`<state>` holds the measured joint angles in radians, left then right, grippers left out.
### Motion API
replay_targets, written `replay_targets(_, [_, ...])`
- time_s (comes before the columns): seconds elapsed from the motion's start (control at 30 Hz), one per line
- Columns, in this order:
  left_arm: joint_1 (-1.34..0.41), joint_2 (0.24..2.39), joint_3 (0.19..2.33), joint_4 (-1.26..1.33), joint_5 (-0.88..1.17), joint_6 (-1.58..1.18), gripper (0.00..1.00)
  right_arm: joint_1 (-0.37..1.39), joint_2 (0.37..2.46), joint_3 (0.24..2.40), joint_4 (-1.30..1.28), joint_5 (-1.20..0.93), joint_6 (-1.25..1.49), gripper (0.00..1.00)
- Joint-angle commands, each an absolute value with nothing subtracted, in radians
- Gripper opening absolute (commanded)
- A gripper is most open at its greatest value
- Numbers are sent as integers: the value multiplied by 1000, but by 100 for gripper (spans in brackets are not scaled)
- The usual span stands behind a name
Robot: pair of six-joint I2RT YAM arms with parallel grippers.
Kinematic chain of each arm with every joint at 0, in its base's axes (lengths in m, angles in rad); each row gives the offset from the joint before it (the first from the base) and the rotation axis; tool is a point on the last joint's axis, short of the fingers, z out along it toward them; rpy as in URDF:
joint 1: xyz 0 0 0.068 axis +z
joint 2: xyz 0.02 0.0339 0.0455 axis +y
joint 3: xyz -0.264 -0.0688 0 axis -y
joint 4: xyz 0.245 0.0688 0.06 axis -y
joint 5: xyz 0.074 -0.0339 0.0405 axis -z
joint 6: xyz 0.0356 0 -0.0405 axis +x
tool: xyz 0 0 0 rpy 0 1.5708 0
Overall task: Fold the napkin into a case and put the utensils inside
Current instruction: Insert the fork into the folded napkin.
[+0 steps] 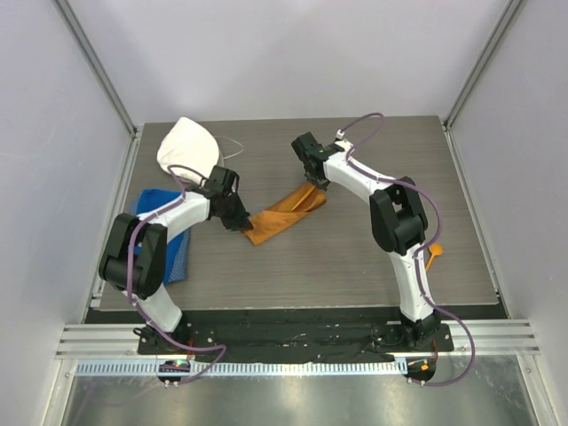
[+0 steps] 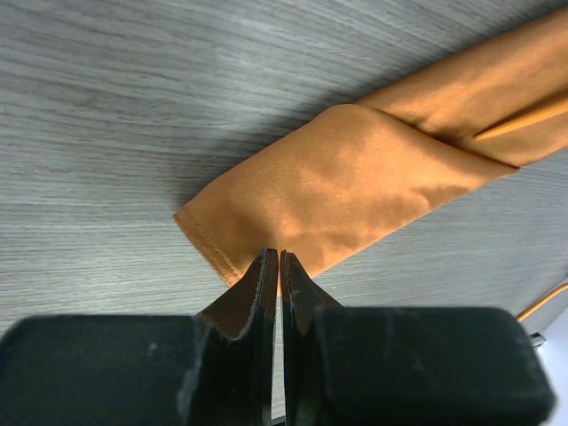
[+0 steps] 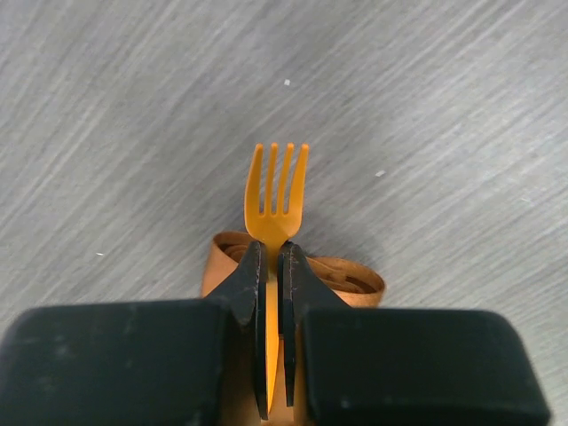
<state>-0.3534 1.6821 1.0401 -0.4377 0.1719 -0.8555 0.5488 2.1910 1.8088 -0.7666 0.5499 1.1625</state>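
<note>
From above, on table (image 1: 355,266): case (image 1: 286,213) mid-board, a narrow slanted strip, low end toward left arm, high end toward right arm. At low end, left gripper (image 1: 241,219), touching cloth. At high end, right gripper (image 1: 312,182), just over cloth. Jaws of both too small to read from this height. Behind left arm, white cap (image 1: 188,144), rounded, near back edge. Beside and under that arm, blue towel (image 1: 149,206), partly hidden by elbow. Well apart from case, at right side of table, spoon (image 1: 432,257), partly behind right arm.

From left wrist: left gripper (image 2: 273,262) with jaws together, only a hairline slit between, pinched on near edge of case (image 2: 337,186), close to its stitched corner. Cloth flat on wood grain, layered, one diagonal flap across top, far end cut off by frame.

From right wrist: right gripper (image 3: 272,253) with jaws clamped on fork (image 3: 277,191), gripped at neck, handle running back between fingers. Tines pointing away from camera, over bare table. Just below fingertips, open end of case (image 3: 351,282), layers curled into a loop. Fork head beyond that opening, outside cloth. Tail of handle hidden by fingers: cannot tell whether inside.
</note>
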Motion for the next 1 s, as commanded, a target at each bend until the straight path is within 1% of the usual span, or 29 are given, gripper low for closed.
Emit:
replay_targets(0.0, [-348, 1655, 1026, -408, 158, -842, 8, 561, 2204, 1884, -767, 603, 1187, 1])
replay_targets(0.4, [-348, 1666, 973, -377, 147, -862, 8, 603, 2227, 1934, -825, 572, 1230, 1])
replay_targets(0.83, [-351, 1648, 933, -351, 153, -879, 7, 643, 2223, 1891, -822, 499, 1279, 1])
replay_targets(0.97, [-356, 1640, 913, -327, 156, -893, 7, 656, 2203, 1850, -795, 468, 1307, 1])
